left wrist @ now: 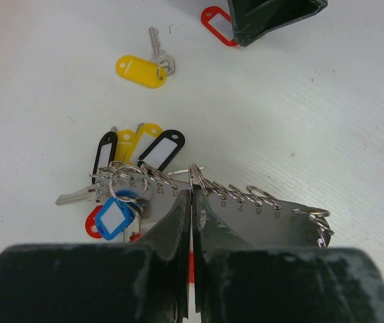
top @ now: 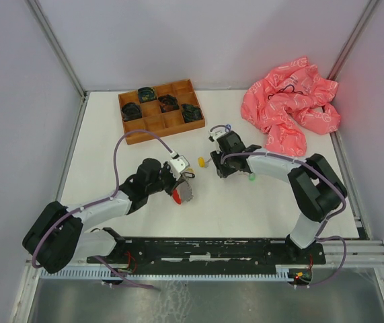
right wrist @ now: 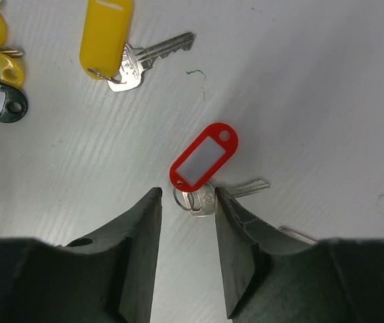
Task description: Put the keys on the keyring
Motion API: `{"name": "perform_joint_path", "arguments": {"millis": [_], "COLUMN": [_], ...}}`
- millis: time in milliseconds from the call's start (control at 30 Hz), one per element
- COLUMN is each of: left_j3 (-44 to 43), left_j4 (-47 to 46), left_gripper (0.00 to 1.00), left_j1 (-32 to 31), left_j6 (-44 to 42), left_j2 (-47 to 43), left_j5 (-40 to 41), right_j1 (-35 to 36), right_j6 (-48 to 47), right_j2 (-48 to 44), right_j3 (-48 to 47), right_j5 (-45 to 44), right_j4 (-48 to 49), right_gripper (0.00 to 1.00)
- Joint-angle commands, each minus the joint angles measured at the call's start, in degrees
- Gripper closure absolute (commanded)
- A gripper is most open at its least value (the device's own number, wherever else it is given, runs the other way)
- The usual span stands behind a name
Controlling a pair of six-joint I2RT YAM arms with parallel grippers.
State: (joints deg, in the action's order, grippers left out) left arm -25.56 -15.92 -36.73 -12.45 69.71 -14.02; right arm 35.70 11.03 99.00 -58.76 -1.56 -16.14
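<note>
My left gripper (left wrist: pixel 192 194) is shut on a thin silvery ring of the keyring (left wrist: pixel 193 173), which hangs on a grey numbered metal plate (left wrist: pixel 272 219) carrying several rings. Blue (left wrist: pixel 116 217), black (left wrist: pixel 160 149) and yellow (left wrist: pixel 136 138) tagged keys hang on the bunch. In the top view the left gripper (top: pixel 182 187) holds it just above the table. My right gripper (right wrist: pixel 186 196) is open, its jaws either side of the head of a red-tagged key (right wrist: pixel 204 157) lying on the table. A yellow-tagged key (right wrist: pixel 109 37) lies loose beyond it, also in the left wrist view (left wrist: pixel 141 69).
A wooden compartment tray (top: pixel 158 109) stands at the back left. A pink cloth (top: pixel 289 108) lies at the back right. A green tag (top: pixel 251 178) lies beside the right arm. Another key tip (right wrist: pixel 298 234) shows under the right finger.
</note>
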Motion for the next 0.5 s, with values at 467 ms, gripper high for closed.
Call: {"name": "perform_joint_path", "arguments": {"millis": [467], "left_j3": [-2.97], "left_j4": [-0.96], "left_gripper": [0.97], "left_j1": [-0.18], "left_j6": [0.64], "left_j2": [0.78], "left_j5": [-2.41], "right_j1": [-0.07], "right_j6": [3.11], "right_j2": [1.11], "right_j3": [-3.82], "right_j5": [-1.38], "right_j4": [-4.68], "right_gripper": [0.83]}}
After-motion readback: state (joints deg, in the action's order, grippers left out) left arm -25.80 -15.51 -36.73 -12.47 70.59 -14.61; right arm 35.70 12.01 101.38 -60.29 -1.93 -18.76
